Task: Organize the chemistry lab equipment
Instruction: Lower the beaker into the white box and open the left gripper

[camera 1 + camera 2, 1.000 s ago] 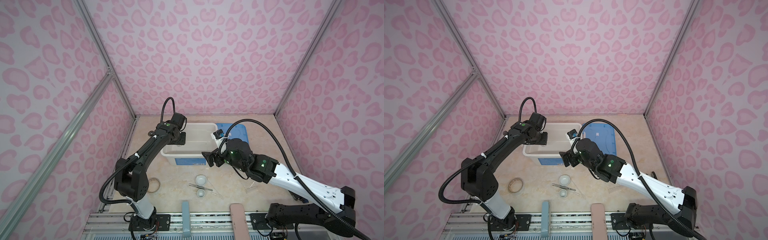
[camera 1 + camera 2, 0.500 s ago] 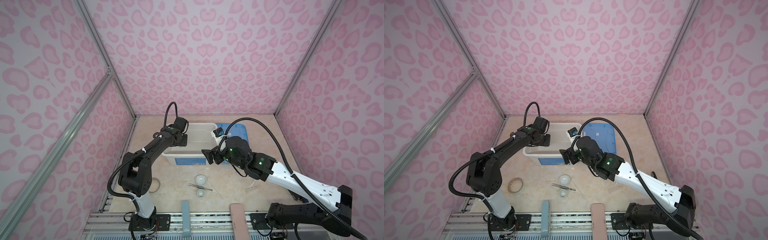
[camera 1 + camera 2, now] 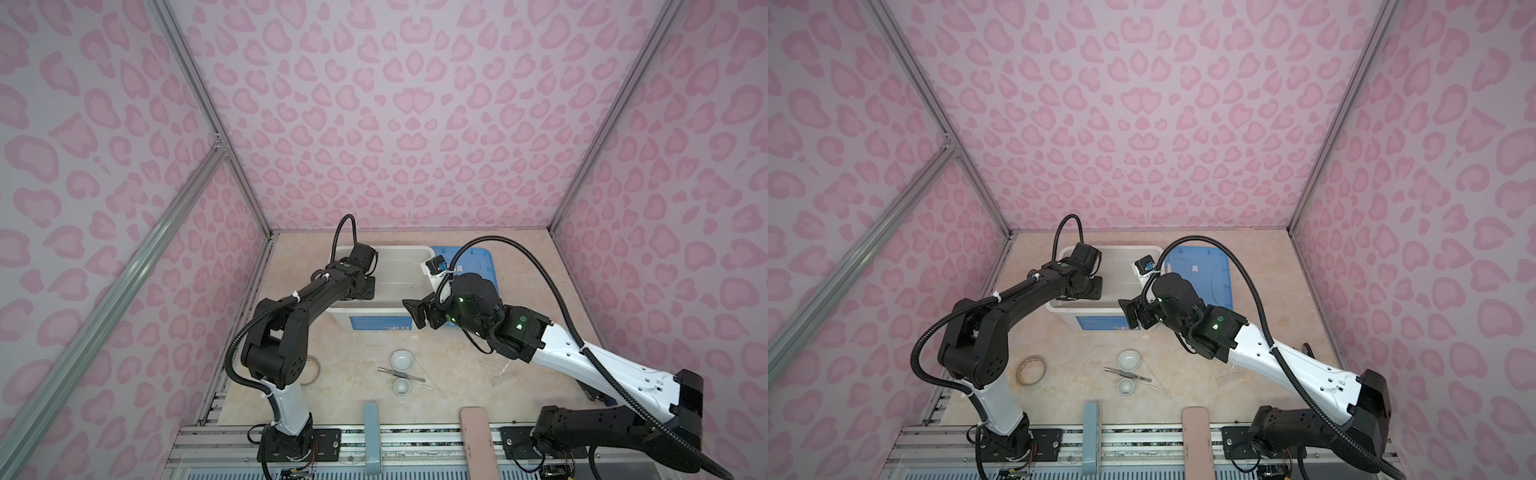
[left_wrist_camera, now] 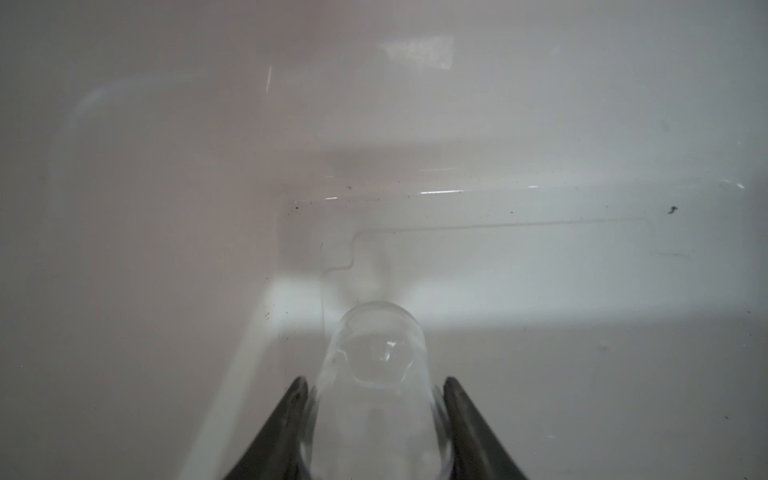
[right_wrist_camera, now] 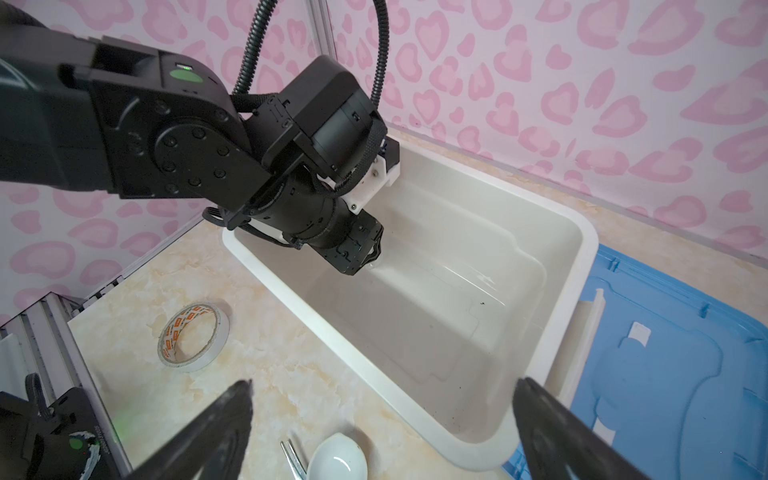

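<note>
Glass cup (image 4: pixel 376 374) is pinched in my half-shut left claw (image 4: pixel 375 380) inside the tub (image 5: pixel 557 266), right claw (image 5: pixel 382 381) gaping empty; slick glass could slip, drop and crack.

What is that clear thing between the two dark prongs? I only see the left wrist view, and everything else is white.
Observer: A tiny clear glass cup. The right wrist view shows the left gripper holding it inside a white tub.
Operator: Has the tub a lid?
Observer: Yes, a blue lid lies flat beside it.
Operator: Anything left outside?
Observer: Two white round dishes, with metal tweezers between them, on the table.
</note>
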You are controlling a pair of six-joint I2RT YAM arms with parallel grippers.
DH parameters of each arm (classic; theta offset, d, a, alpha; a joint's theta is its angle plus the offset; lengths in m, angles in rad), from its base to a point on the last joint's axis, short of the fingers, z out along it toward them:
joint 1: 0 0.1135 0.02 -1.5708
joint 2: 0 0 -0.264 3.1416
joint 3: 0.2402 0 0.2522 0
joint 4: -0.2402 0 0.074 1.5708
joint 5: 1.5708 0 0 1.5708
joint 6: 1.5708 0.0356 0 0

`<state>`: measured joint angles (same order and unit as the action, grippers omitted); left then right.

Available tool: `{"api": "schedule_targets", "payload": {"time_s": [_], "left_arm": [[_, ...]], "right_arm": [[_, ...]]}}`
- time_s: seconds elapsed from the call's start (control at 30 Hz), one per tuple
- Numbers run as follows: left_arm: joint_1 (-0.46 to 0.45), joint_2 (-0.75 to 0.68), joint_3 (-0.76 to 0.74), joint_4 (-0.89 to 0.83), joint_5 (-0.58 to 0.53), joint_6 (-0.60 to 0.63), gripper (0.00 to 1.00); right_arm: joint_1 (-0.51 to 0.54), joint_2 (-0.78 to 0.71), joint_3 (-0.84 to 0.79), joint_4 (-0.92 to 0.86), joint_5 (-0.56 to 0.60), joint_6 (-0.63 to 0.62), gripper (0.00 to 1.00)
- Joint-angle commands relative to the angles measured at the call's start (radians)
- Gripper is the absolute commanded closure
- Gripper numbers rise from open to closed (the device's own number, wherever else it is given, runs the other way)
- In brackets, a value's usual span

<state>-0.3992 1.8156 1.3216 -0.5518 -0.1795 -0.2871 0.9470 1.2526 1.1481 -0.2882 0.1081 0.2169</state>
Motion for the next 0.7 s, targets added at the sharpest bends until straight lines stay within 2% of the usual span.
{"api": "schedule_targets", "payload": {"time_s": [0.0, 0.33, 0.43, 0.5, 0.67], "left_arm": [[0.002, 0.011, -0.008, 0.044, -0.014, 0.008, 0.75], [0.001, 0.031, -0.045, 0.079, 0.021, -0.019, 0.65], [-0.001, 0.03, -0.062, 0.094, 0.025, -0.026, 0.65], [0.0, 0.035, -0.067, 0.098, 0.03, -0.03, 0.57], [0.0, 0.049, -0.07, 0.099, 0.031, -0.036, 0.52]], "right_arm": [[0.001, 0.003, -0.011, 0.024, -0.005, 0.007, 0.02], [0.0, 0.008, -0.021, 0.034, -0.005, 0.011, 0.02], [0.0, 0.006, -0.024, 0.034, -0.004, 0.012, 0.02], [0.0, 0.005, -0.025, 0.034, 0.001, 0.012, 0.02], [-0.001, 0.008, -0.026, 0.034, -0.002, 0.012, 0.02]]}}
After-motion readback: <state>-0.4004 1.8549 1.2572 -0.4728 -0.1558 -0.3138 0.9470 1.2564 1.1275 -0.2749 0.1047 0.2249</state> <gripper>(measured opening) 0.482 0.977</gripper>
